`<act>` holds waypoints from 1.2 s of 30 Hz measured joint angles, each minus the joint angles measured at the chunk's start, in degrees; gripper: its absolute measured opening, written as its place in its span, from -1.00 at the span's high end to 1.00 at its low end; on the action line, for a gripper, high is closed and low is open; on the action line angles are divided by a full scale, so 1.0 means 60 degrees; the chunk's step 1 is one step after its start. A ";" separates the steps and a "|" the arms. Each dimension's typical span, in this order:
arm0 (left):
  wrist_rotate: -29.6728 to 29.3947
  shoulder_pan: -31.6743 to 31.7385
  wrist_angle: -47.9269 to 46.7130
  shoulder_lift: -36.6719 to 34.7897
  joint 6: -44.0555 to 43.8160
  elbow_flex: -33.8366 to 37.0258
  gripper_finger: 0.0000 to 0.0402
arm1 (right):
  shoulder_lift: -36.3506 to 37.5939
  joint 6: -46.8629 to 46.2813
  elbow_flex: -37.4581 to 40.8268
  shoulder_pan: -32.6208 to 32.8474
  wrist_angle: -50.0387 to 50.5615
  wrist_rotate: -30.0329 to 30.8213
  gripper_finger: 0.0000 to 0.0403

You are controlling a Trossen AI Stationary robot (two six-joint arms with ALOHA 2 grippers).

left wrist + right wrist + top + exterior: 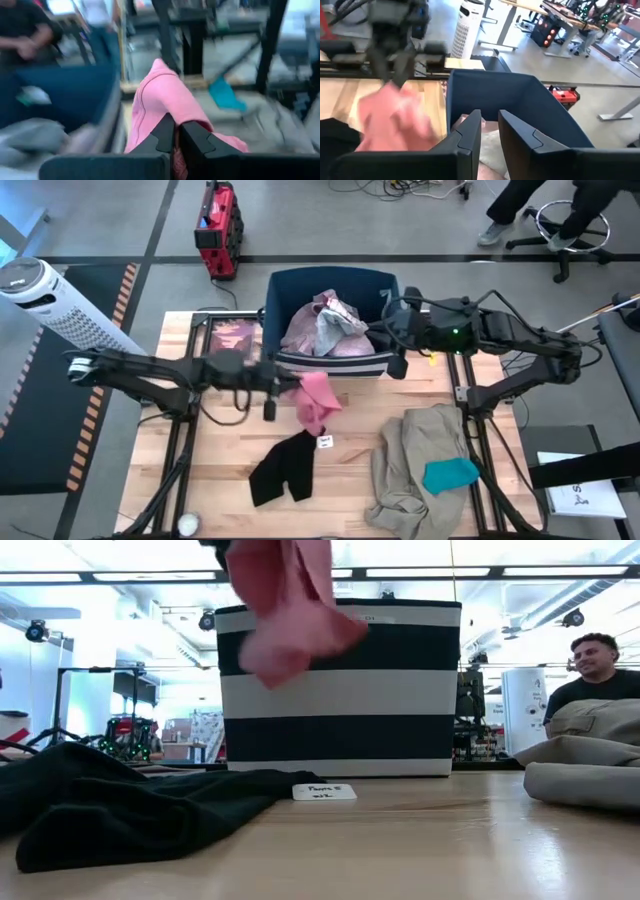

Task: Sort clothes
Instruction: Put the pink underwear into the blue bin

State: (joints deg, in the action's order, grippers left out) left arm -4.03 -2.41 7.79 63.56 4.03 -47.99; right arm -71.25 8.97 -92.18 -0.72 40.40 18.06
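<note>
The left gripper (288, 385), jaws pinched shut on a top fold, is dangling the soft, light pink fabric garment (318, 402) beside the table's far edge, while the right gripper (392, 330), fingers slightly parted and empty, is hovering over the navy white-striped bin (380, 283).

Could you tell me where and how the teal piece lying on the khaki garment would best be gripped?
Probably from straight above, pinching the teal piece at its raised middle. It lies flat and uncovered on the khaki garment, so a shallow pinch should lift it alone. The right gripper, open over the bin, is the nearer one.
</note>
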 joint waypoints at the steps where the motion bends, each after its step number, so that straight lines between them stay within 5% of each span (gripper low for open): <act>1: 0.0000 0.0129 0.0040 -0.0251 0.0073 0.0000 1.00 | 0.0041 -0.0002 0.0000 0.0051 0.0023 -0.0002 0.73; 9: 0.0010 0.0891 -0.0819 -0.1091 0.1037 -0.1188 1.00 | 0.0192 0.0085 0.0000 0.0476 0.0051 0.0011 0.85; 21: 0.0607 0.2761 -0.2520 0.0620 0.2149 -0.4533 1.00 | 0.0193 -0.0010 0.0329 0.1592 0.0507 0.0887 0.89; 27: 0.2213 0.4253 -0.2620 0.1612 0.1718 -0.4889 1.00 | 0.0509 -0.0371 0.1393 0.1996 0.0299 0.1141 0.89; 36: 0.2979 0.5513 -0.2838 0.2685 0.1445 -0.4370 1.00 | 0.1185 -0.0868 0.3569 0.2147 -0.1054 0.1354 0.89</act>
State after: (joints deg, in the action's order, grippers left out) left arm 13.84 30.67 -9.23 79.67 12.70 -74.21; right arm -64.14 3.76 -70.77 12.16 34.08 26.19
